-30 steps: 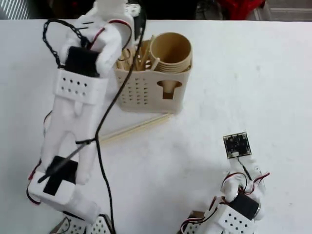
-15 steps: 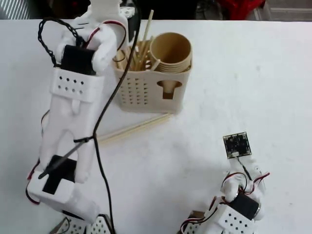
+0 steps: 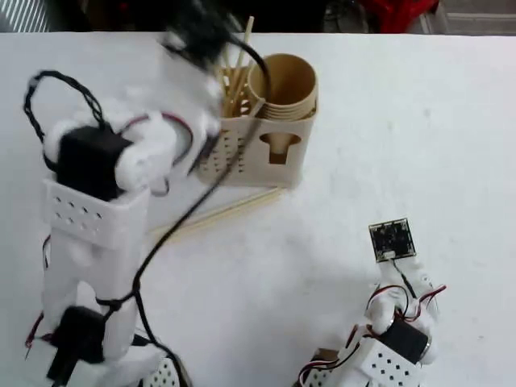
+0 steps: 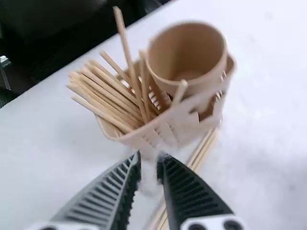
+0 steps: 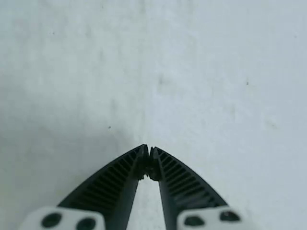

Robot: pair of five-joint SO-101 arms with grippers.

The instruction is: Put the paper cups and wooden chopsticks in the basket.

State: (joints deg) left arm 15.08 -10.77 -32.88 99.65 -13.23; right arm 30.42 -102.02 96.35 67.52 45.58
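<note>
Since a moment ago the left gripper (image 4: pixel 149 165) has moved toward the basket (image 3: pixel 294 157), slightly open and empty, while light, thin, stiff wooden chopsticks (image 3: pixel 226 210) lie on the desk (image 3: pixel 419 121) just beside that basket, probably best pinched near their middle.

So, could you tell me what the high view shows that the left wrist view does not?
The high view adds the white right arm, off by itself. The left wrist view adds the left gripper, its black ribbed fingers slightly apart and empty. Both share the beige perforated plastic basket holding stacked paper cups and wooden chopsticks, with loose chopsticks on the white table beside it.
</note>
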